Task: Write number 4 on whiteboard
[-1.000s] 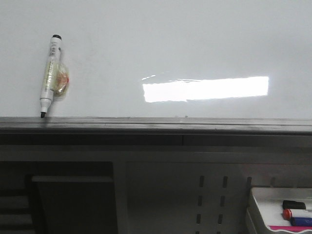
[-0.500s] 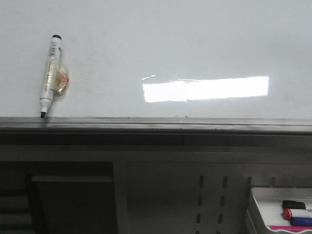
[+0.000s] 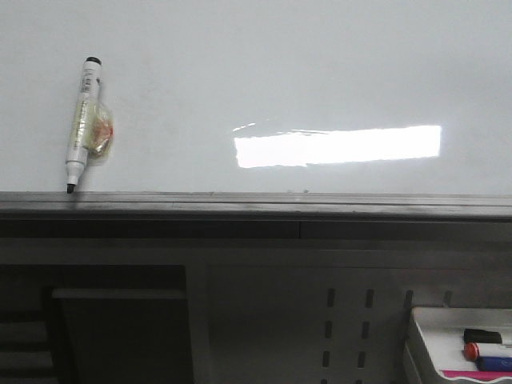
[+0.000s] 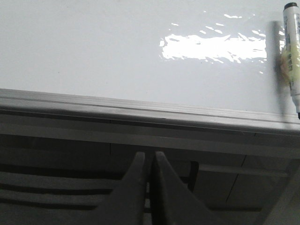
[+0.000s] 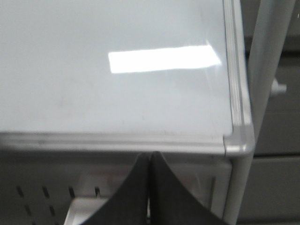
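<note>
The whiteboard (image 3: 264,72) fills the upper front view, glossy white with a bright rectangular reflection and a grey metal ledge (image 3: 256,205) along its lower edge. No number 4 shows on it. A white marker pen (image 3: 83,120) with a black tip pointing down is stuck to the board at the left by a yellowish blob; it also shows in the left wrist view (image 4: 291,56). My left gripper (image 4: 149,155) is shut and empty below the ledge. My right gripper (image 5: 151,154) is shut and empty below the board's lower right corner (image 5: 236,140). Neither gripper shows in the front view.
A small white tray (image 3: 436,324) with black, red and blue markers sits at the lower right. A grey perforated panel (image 3: 344,320) lies below the ledge. A grey stand post (image 5: 262,70) rises beside the board's right edge.
</note>
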Motion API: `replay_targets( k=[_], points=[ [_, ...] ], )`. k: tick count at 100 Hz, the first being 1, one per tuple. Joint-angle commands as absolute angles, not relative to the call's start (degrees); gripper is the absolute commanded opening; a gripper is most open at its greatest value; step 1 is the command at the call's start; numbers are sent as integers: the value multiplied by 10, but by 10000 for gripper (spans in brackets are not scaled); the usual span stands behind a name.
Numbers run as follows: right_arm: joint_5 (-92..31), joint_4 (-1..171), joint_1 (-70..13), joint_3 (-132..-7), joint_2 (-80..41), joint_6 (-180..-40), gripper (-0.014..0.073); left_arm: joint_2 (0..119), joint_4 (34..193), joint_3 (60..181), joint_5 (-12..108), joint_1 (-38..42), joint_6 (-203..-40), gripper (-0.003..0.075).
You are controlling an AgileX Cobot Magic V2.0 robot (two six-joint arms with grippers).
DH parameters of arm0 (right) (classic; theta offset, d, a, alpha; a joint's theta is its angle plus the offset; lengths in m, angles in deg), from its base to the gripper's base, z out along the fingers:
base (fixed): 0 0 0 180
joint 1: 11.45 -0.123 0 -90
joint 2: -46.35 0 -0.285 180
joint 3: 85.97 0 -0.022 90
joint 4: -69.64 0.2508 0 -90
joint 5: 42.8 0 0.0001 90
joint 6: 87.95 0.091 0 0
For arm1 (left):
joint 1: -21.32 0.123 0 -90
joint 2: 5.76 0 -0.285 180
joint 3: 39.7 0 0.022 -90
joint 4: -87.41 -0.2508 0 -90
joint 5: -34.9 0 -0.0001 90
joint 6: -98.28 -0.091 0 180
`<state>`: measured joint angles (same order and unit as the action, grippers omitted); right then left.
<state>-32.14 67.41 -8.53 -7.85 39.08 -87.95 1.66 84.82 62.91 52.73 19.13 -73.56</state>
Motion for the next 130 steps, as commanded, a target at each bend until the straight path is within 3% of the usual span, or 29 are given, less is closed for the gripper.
replay_targets(
  k=[1, 17, 40, 67, 89, 94, 102, 113, 130],
  points=[
    [-442, 667, -81, -68, 400, -880, -54, 3, 848, 609, 474, 187, -735, -20],
    [-494, 667, -81, -68, 400, -880, -54, 3, 848, 609, 462, 187, -735, -20],
    [-372, 765, -81, -92, 389, -880, -54, 5, 844, 623, 414, 187, -735, -20],
    [-260, 780, -84, -215, 241, -880, -54, 98, 874, 726, 463, 181, -735, -20],
    [-278, 780, -84, -248, 178, -880, -54, 155, 849, 757, 444, 181, -735, -12],
    [-276, 780, -84, -248, 178, -880, -54, 161, 848, 757, 443, 180, -735, 36],
    [-276, 780, -84, -248, 178, -880, -54, 171, 847, 757, 436, 180, -735, 234],
    [-276, 780, -84, -248, 178, -880, -54, 188, 857, 754, 383, 181, -735, 425],
    [-280, 780, -84, -248, 178, -880, -54, 236, 854, 753, 284, 172, -735, 430]
  ],
)
